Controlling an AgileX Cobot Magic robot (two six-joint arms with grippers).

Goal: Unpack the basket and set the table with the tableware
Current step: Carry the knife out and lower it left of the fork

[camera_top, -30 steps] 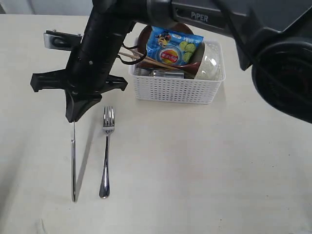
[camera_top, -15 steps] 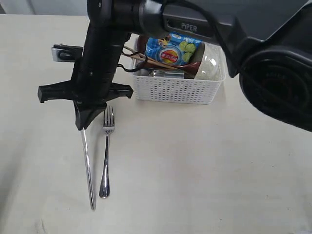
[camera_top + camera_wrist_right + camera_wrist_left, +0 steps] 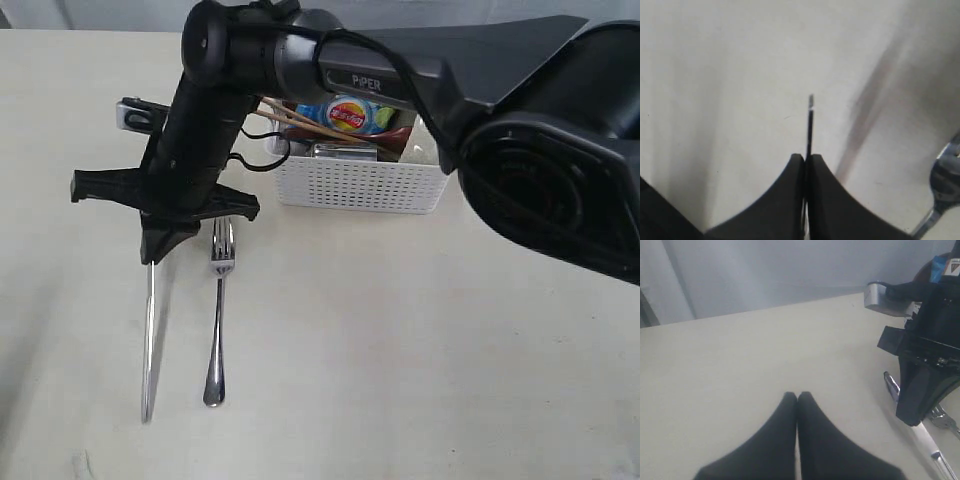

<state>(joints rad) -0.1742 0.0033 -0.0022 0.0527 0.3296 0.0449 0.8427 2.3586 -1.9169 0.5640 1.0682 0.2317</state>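
Right pincer (image 3: 150, 252) was clamped on the knife (image 3: 148, 340); the knife stuck straight out from its tips, over the desk (image 3: 420, 360); whether its far end touched down, I couldn't tell; the fork (image 3: 217, 320) lay flat just beside it; the basket (image 3: 360, 185) sat behind them; left pincer (image 3: 797, 396) was pressed together on nothing.

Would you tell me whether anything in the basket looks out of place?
A blue snack bag lies on top of the things in the basket; it is packaged food, not tableware. The knife in the right gripper and the fork look fine.
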